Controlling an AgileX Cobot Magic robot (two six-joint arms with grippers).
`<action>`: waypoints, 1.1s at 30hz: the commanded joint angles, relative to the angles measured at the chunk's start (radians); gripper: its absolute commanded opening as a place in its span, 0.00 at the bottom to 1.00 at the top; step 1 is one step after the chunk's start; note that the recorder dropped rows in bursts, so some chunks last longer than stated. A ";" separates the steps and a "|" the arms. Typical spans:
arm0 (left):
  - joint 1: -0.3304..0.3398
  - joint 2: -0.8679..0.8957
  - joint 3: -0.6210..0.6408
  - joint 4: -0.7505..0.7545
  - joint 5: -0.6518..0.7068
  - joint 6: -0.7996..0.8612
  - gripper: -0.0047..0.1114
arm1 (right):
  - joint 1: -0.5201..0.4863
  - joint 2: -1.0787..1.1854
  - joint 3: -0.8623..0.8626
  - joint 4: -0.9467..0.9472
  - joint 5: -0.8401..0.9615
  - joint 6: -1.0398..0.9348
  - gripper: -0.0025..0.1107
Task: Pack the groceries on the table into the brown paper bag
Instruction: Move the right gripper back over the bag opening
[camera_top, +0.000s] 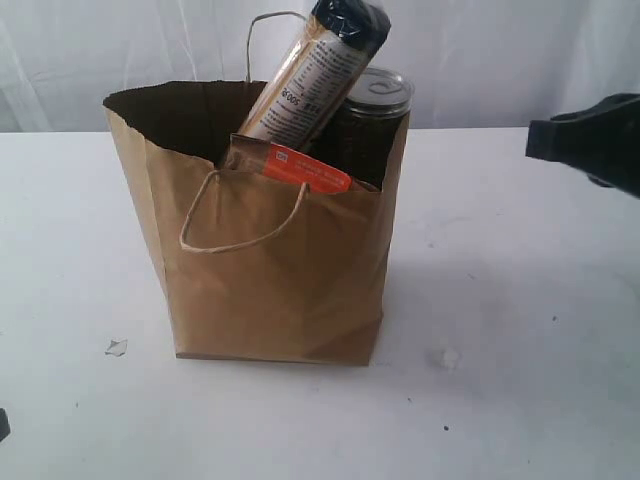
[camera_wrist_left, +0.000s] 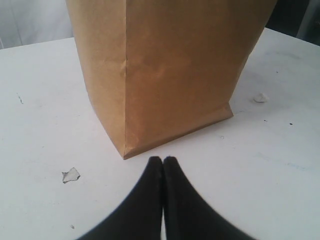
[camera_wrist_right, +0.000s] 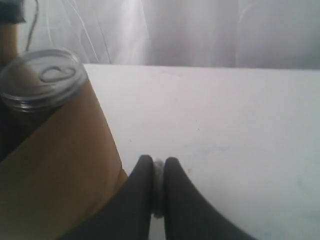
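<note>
The brown paper bag (camera_top: 280, 290) stands upright in the middle of the table (camera_top: 520, 300). Out of its mouth stick the long dark-ended pasta packet (camera_top: 310, 80), leaning right, the dark pull-tab can (camera_top: 375, 100) and the brown-orange pouch (camera_top: 300, 168). The jar, the bottle and the small packet are hidden. My left gripper (camera_wrist_left: 163, 160) is shut and empty, well above the table in front of the bag. My right gripper (camera_top: 535, 140) hangs shut in the air to the right of the bag, level with the can (camera_wrist_right: 42, 80). A whitish speck shows in the slit between its tips (camera_wrist_right: 159, 161).
A torn paper scrap (camera_top: 117, 347) lies on the table left of the bag's base and a small white crumb (camera_top: 445, 357) to its right. One of the bag's cord handles (camera_top: 240, 215) hangs over its front. White curtains close off the back.
</note>
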 joint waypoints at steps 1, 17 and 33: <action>0.000 -0.005 0.003 -0.008 0.003 0.002 0.04 | 0.000 -0.075 -0.001 0.121 -0.008 -0.169 0.02; 0.000 -0.005 0.003 -0.008 0.003 0.002 0.04 | 0.298 0.093 -0.223 0.290 0.015 -0.487 0.02; 0.000 -0.005 0.003 -0.008 0.003 0.002 0.04 | 0.471 0.407 -0.499 0.255 0.010 -0.576 0.02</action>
